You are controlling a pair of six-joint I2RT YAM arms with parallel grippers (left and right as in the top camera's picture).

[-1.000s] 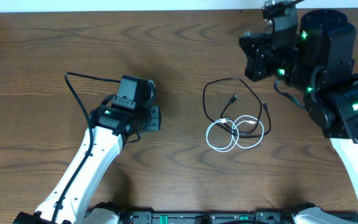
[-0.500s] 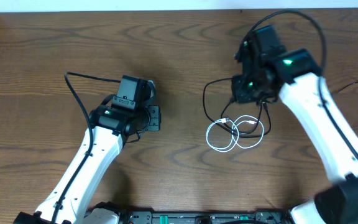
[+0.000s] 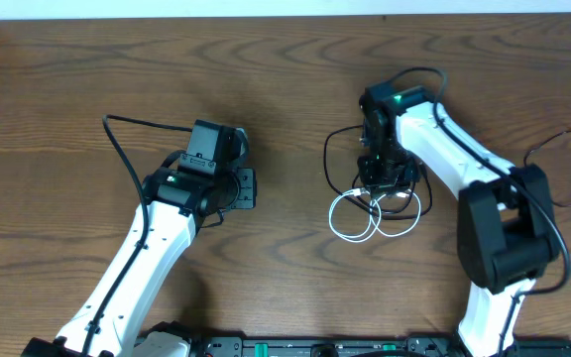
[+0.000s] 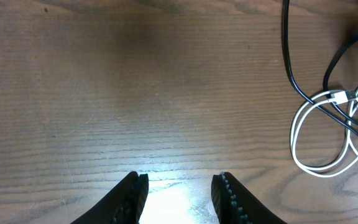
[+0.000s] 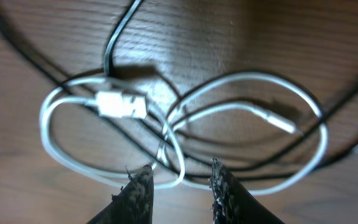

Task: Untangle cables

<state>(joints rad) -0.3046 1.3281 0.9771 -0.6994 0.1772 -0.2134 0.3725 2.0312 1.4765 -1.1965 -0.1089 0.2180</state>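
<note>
At right-centre of the worktop, the white cable lies in overlapping loops, with the black cable crossing through them. Right gripper sits directly over the tangle, jaws parted, grasping nothing. Left gripper, well apart to the left, is released and empty
</note>
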